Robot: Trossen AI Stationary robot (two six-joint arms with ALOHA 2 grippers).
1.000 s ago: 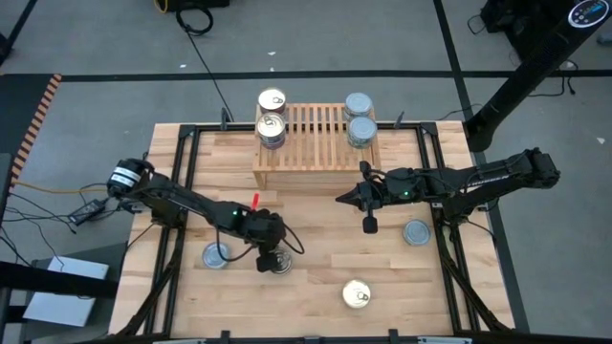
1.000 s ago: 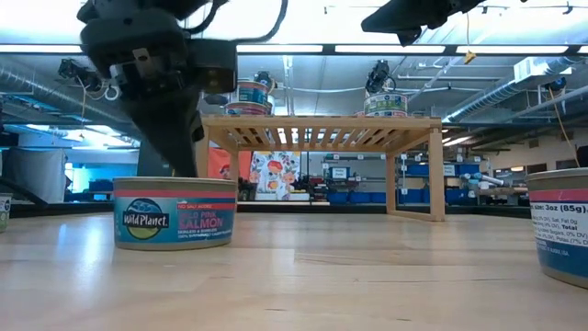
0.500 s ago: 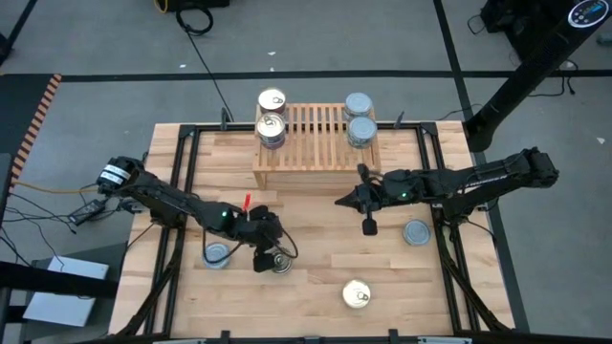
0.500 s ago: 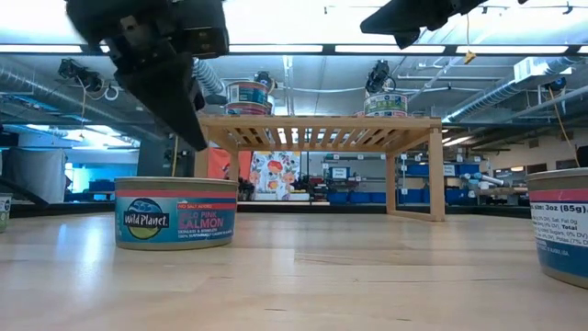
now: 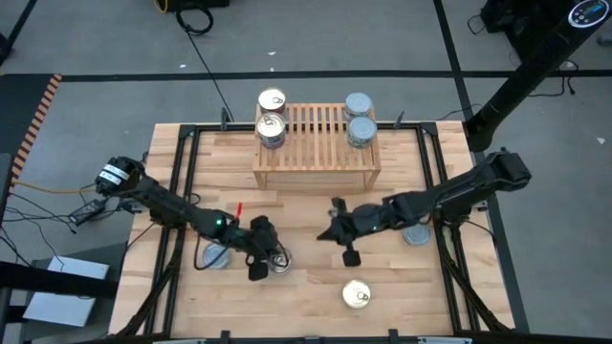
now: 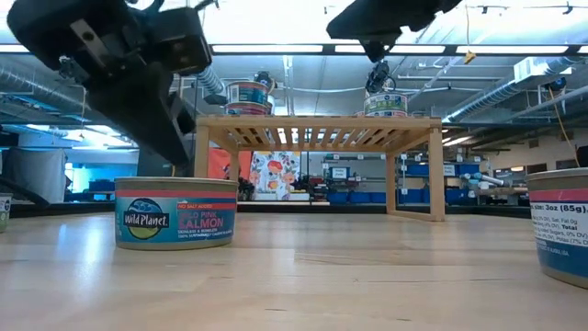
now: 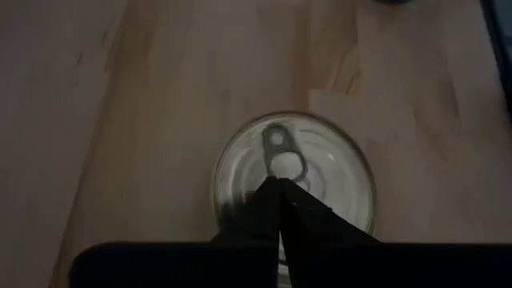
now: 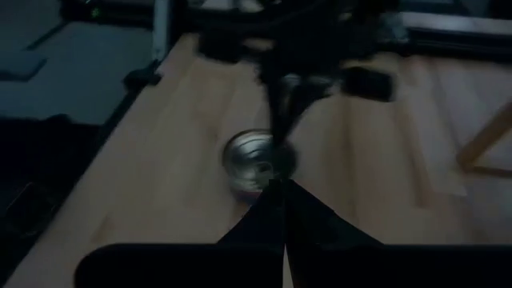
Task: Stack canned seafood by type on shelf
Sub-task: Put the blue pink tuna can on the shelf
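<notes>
A silver-topped salmon tin (image 5: pixel 280 264) (image 6: pixel 175 213) stands on the table near the front. My left gripper (image 5: pixel 272 256) (image 7: pixel 278 186) slants down over it, shut, fingertips by the pull tab (image 7: pixel 282 152). My right gripper (image 5: pixel 328 232) (image 8: pixel 282 196) hangs shut to the tin's right, higher up and pointing at it. The wooden shelf (image 5: pixel 316 143) (image 6: pixel 317 119) carries two gold-topped tins (image 5: pixel 272 115) on its left end and two silver-topped tins (image 5: pixel 360 117) on its right end. My left gripper's shut fingertips (image 7: pixel 268 200) stand over the tin's top (image 7: pixel 336 172), close to the pull tab, coming from above at a slant. I cannot tell whether they touch the lid. The tin rests flat on the table.
Loose on the planks are a silver tin (image 5: pixel 215 256) at the left, a silver tin (image 5: pixel 416 232) at the right and a gold tin (image 5: pixel 357 294) near the front edge. Bare planks lie between the shelf and the arms.
My right gripper has swung toward the table's left and near edge and sunk, and now points at the salmon tin. My left gripper has tipped further from upright and shifted a little toward the near left. The tin has stayed in place.
</notes>
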